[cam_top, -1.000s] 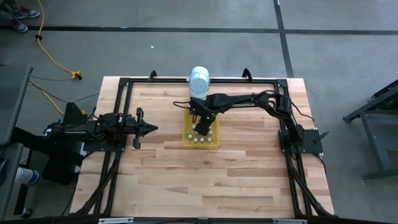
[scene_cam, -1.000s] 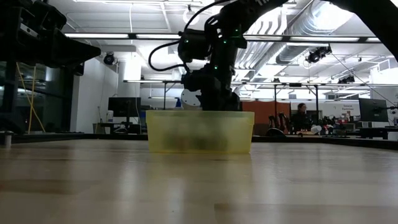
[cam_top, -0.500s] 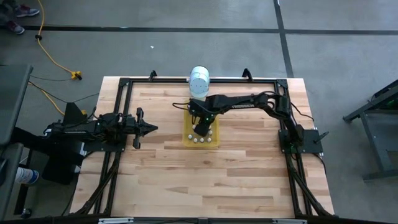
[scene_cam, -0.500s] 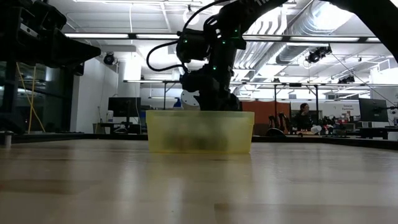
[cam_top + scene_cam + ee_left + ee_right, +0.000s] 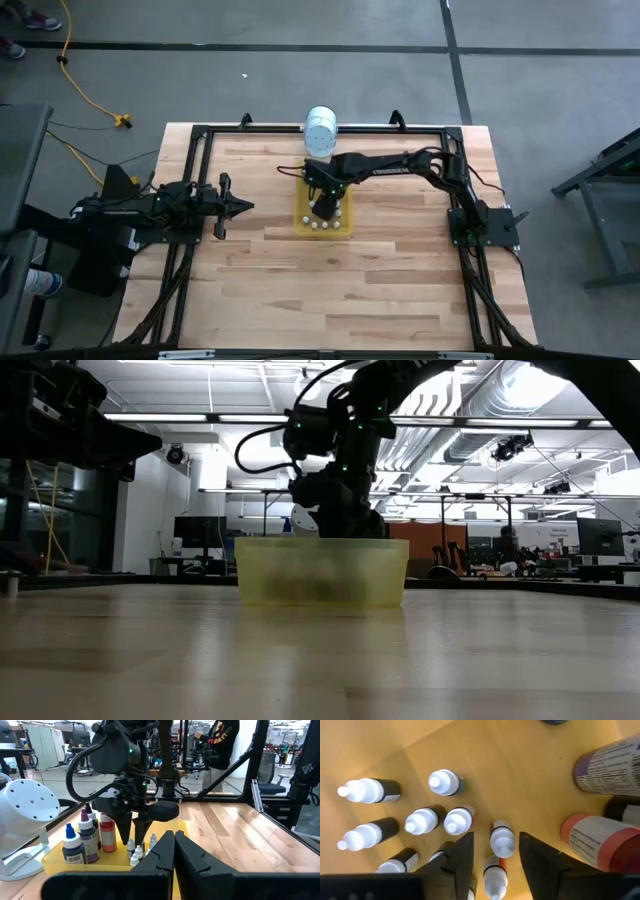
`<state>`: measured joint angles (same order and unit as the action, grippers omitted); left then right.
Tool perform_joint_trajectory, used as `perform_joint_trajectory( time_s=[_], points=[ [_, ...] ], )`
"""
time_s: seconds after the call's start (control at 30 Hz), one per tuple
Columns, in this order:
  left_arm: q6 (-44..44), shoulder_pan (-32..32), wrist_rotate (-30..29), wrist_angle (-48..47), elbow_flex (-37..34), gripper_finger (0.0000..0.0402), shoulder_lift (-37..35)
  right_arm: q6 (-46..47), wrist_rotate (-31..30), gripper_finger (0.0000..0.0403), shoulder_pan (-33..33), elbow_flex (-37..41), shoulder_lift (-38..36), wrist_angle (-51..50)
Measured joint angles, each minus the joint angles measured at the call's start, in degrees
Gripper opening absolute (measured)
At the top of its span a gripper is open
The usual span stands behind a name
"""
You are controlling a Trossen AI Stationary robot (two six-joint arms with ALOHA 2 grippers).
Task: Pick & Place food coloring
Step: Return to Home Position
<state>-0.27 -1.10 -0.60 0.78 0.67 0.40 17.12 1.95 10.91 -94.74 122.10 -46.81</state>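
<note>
A yellow tray (image 5: 299, 226) near the table's far middle holds the food coloring: several tiny white-capped bottles (image 5: 422, 820) and four taller ones, one blue-capped, one purple-capped, one black-capped and one red (image 5: 90, 837), all standing on the tray's floor. My right gripper (image 5: 496, 840) is down inside the tray, pointing down, open. Its fingers stand on either side of one tiny bottle (image 5: 502, 840), which stands upright on the tray floor between them. I cannot tell whether they touch it. From the left wrist view the right gripper (image 5: 134, 831) is among the small bottles. My left gripper (image 5: 174, 840) waits shut near the table's left edge.
A large white cylindrical container (image 5: 320, 128) lies on a stand just beyond the tray at the far edge. The tray's wall (image 5: 320, 572) hides the bottles in the low view. Bare wood stretches on the near half of the table (image 5: 330, 290). A person stands in the room behind.
My right gripper has edged slightly toward the table's left above the tray, still down among the bottles.
</note>
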Motion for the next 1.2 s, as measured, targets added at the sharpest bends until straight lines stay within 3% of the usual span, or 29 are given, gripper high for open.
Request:
perform_joint_trajectory(
  time_s=[0.33, 1.2],
  points=[
    [0.0, 0.0, 0.0, 0.0, 0.0, 0.0, 0.0, 0.1, -0.1, 0.018, -0.5, 0.1, -1.7, -0.5],
    [0.0, 0.0, 0.0, 0.0, 0.0, 0.0, 0.0, -6.3, 0.1, 0.0178, -7.8, 0.0, -20.3, -9.0]
  ],
)
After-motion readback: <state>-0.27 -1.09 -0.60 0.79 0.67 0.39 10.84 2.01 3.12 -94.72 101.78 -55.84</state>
